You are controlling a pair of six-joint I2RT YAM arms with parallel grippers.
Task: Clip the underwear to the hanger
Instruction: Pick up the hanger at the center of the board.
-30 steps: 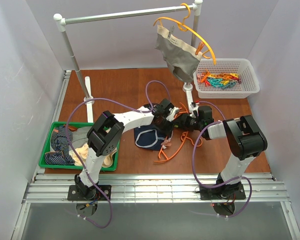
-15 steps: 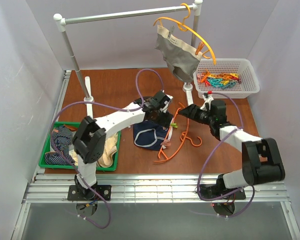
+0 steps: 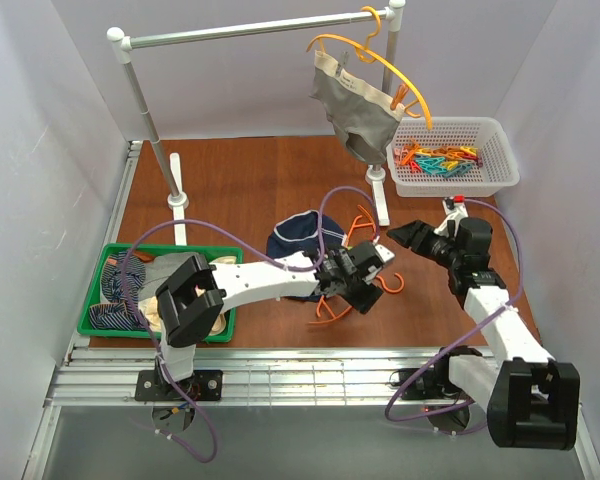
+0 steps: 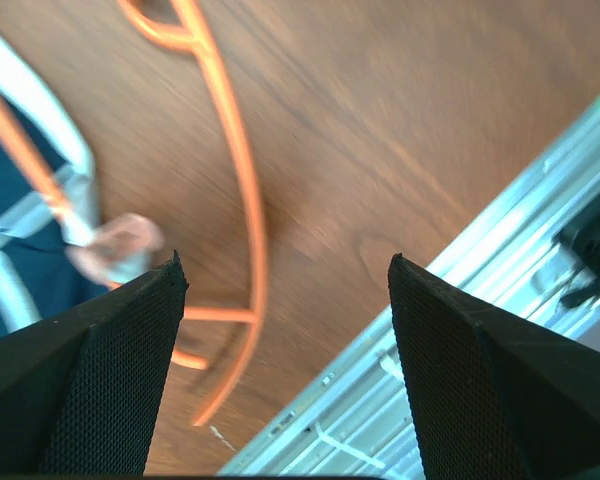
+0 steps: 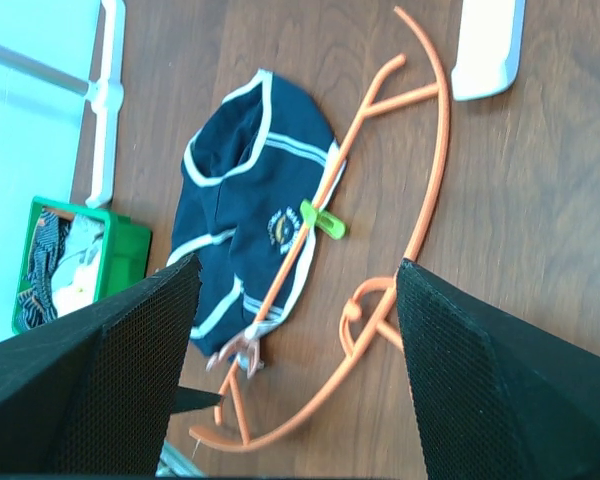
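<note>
The navy underwear (image 3: 293, 237) lies on the brown table, also in the right wrist view (image 5: 248, 195). The red-orange hanger (image 3: 388, 286) lies flat to its right, one bar over the fabric's edge (image 5: 435, 170). A green clip (image 5: 321, 221) and a pale pink clip (image 5: 235, 350) sit on that bar at the fabric. My left gripper (image 3: 361, 290) is open and empty just above the hanger's near end (image 4: 242, 190), the pink clip (image 4: 118, 246) to its left. My right gripper (image 3: 408, 234) is open and empty, to the right of the hanger.
A rack (image 3: 250, 28) at the back carries a yellow-orange hanger with grey underwear (image 3: 352, 110). A white basket (image 3: 504, 150) of clips stands back right. A green tray (image 3: 92, 318) of clothes sits front left. The rack's white foot (image 5: 487, 40) is near the hanger.
My left arm has swung from the underwear toward the near edge, over the hanger's near end. My right arm has drawn back to the right. The underwear and hanger have not shifted.
</note>
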